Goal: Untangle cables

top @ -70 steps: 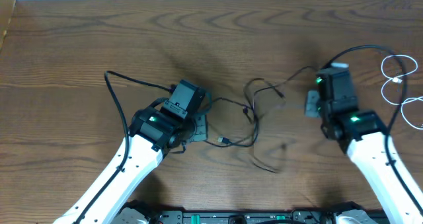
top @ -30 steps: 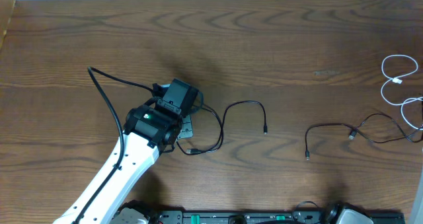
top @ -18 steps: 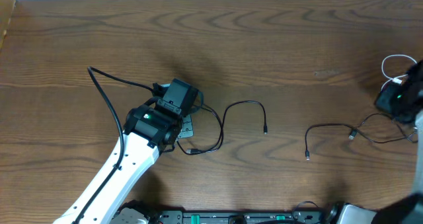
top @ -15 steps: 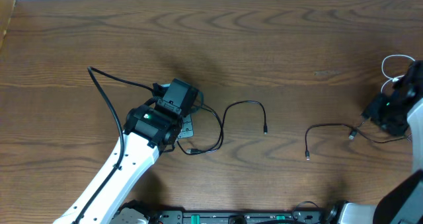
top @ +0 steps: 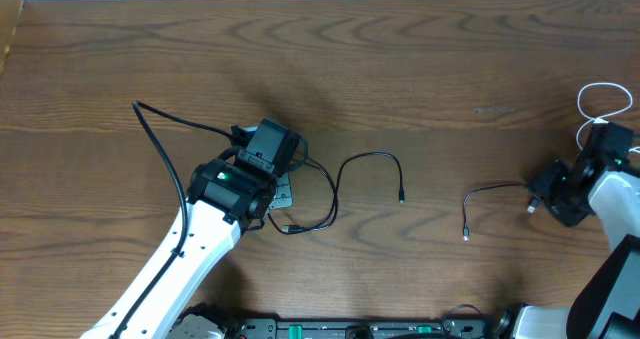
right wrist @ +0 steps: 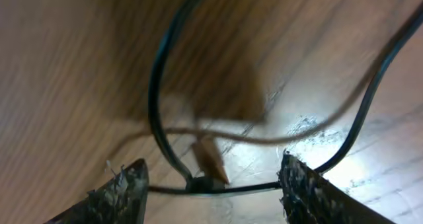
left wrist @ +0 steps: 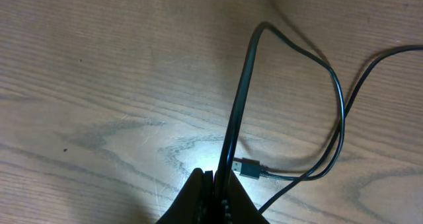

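Observation:
My left gripper [top: 283, 191] is shut on one black cable [top: 371, 158], which loops right and ends in a small plug [top: 401, 196]. In the left wrist view that cable [left wrist: 243, 95] rises from the closed jaws of the left gripper [left wrist: 215, 179], with a USB plug [left wrist: 248, 166] lying beside them. A second black cable [top: 492, 190] lies apart at the right. My right gripper [top: 545, 194] sits over its right end, open. In the right wrist view that gripper [right wrist: 211, 179] has the thin black cable [right wrist: 156, 98] running between its spread fingers [right wrist: 122, 187]. A white cable [top: 600, 105] loops at the far right.
The left arm's own thick black cable [top: 160, 131] arches over the table to the left of it. The table's right edge is close behind the right arm [top: 615, 194]. Bare wood separates the two black cables.
The right arm has come in from the right edge and down over the right black cable, its jaws closing. The left arm and its cable have moved a little.

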{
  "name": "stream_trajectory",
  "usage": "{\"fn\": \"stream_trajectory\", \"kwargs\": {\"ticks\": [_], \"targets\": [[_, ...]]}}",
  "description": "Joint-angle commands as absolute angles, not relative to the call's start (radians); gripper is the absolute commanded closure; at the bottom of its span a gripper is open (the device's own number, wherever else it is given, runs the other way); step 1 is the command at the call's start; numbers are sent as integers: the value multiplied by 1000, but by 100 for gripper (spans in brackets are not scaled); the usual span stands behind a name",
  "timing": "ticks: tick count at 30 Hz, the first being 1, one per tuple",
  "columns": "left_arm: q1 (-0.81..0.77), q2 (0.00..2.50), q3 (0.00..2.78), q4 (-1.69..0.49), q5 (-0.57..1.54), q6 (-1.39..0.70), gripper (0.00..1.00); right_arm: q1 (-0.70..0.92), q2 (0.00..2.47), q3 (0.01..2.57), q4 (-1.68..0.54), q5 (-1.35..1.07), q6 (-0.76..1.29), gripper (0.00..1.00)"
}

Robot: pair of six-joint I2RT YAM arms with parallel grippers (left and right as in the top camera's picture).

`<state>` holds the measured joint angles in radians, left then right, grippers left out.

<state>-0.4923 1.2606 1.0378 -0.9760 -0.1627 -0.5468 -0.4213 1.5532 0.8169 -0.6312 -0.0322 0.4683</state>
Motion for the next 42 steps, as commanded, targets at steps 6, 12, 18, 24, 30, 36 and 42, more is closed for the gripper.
{"fn": "stream_trajectory", "kwargs": {"ticks": [6, 12, 18, 24, 30, 36, 42], "targets": [[-488, 1256, 1044, -979, -165, -555, 92, -424, 1554, 764, -556, -36, 501, 81], [-488, 1256, 1044, -979, -165, -555, 92, -424, 1554, 762, -558, -37, 501, 99], [-488, 1256, 1044, -979, -157, -554, 92, -426, 1510, 848, -512, -37, 500, 99], [-488, 1256, 1044, -979, -139, -555, 92, -472, 1415, 1104, -503, 2, 448, 99], [-488, 1256, 1044, -979, -139, -555, 92, -549, 1393, 1216, -472, 97, 448, 47], [-488, 1256, 1044, -979, -139, -554, 93, -542, 1393, 1213, -664, -62, 448, 26], [-488, 1256, 1044, -979, -139, -554, 92, -457, 1393, 1198, -929, -319, 329, 24]]}}
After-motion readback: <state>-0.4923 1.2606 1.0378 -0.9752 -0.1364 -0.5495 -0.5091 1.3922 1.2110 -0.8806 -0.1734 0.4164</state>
